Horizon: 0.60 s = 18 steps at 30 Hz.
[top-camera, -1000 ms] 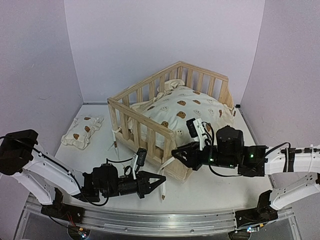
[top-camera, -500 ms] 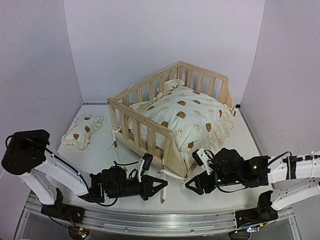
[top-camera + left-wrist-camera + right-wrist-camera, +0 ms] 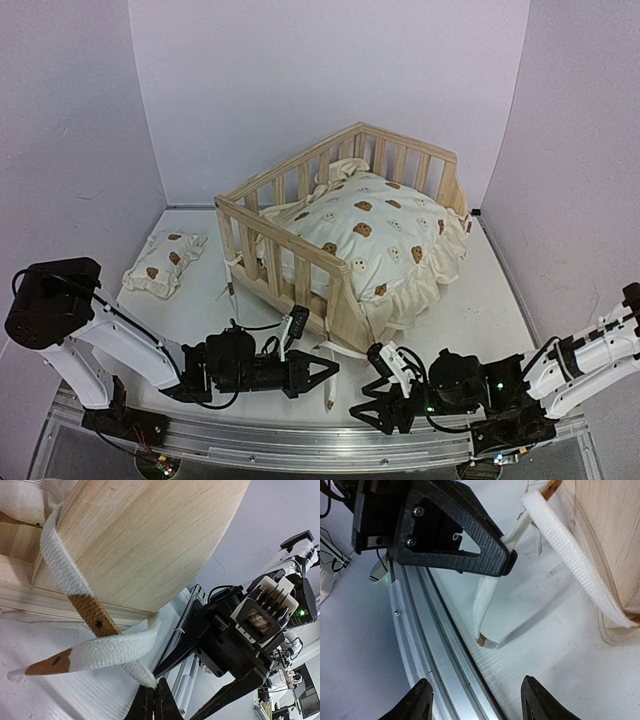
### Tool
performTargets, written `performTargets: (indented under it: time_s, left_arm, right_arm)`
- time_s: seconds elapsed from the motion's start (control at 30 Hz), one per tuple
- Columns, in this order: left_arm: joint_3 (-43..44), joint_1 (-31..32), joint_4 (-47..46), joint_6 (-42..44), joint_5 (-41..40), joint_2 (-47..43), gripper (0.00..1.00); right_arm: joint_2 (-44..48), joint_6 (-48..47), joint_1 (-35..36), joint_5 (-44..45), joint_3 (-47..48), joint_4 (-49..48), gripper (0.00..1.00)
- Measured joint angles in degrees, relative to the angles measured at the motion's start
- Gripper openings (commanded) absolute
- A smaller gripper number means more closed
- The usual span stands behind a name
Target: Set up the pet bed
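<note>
One tie (image 3: 107, 652) pinched by left claw (image 3: 153, 700); right claw (image 3: 480, 700), open, has quit cushion (image 3: 370, 225).

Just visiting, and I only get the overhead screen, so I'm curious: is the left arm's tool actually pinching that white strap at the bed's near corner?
Observer: Yes. Its wrist camera shows the left tool shut on the white strap.
Visitor: Is that strap lying loose?
Observer: It runs up around the bed's rounded wooden post; no knot is visible.
Visitor: Is the right tool holding anything?
Observer: No. The right tool is open and empty, over the metal rail.
</note>
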State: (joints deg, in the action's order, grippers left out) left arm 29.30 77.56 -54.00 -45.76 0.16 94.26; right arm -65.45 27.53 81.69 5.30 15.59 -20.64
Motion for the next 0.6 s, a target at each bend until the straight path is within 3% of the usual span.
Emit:
performTargets:
  time_s: [0.37, 0.6]
  left_arm:
    - [0.0, -0.2, 0.0, -1.4, 0.4, 0.0, 0.00]
    - [0.0, -0.5, -0.1, -2.2, 1.0, -0.3, 0.00]
  right_arm:
    - [-14.1, -5.0, 1.7, 7.3, -0.9, -22.8, 0.58]
    - [-22.4, -6.1, 4.3, 10.7, 1.3, -29.0, 0.36]
